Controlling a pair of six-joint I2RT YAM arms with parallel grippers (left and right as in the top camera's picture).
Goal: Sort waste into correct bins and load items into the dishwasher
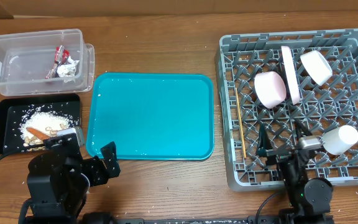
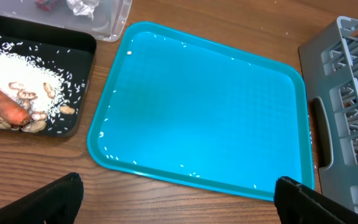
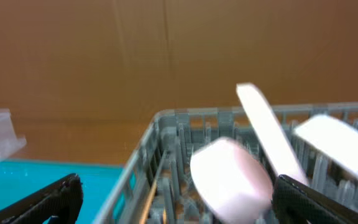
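The clear tub (image 1: 17,62) holds the red wrapper (image 1: 57,59) and foil ball (image 1: 70,67). The black tray (image 1: 5,118) holds rice (image 1: 42,118) and the orange stick (image 1: 37,132), also in the left wrist view (image 2: 5,102). The grey rack (image 1: 291,37) holds the upright plate (image 1: 290,73), two bowls (image 1: 270,88) (image 1: 316,66), the cup (image 1: 340,139) and chopsticks (image 1: 238,121). My left gripper (image 1: 98,160) (image 2: 179,205) is open and empty over bare wood in front of the teal tray. My right gripper (image 1: 283,142) (image 3: 179,211) is open and empty above the rack's front part.
The teal serving tray (image 1: 151,115) lies between the bins and the rack, with a few rice grains on it (image 2: 204,106). Some grains lie on the wood near the left arm. The right wrist view shows the bowl (image 3: 229,177) and plate (image 3: 269,134) close ahead.
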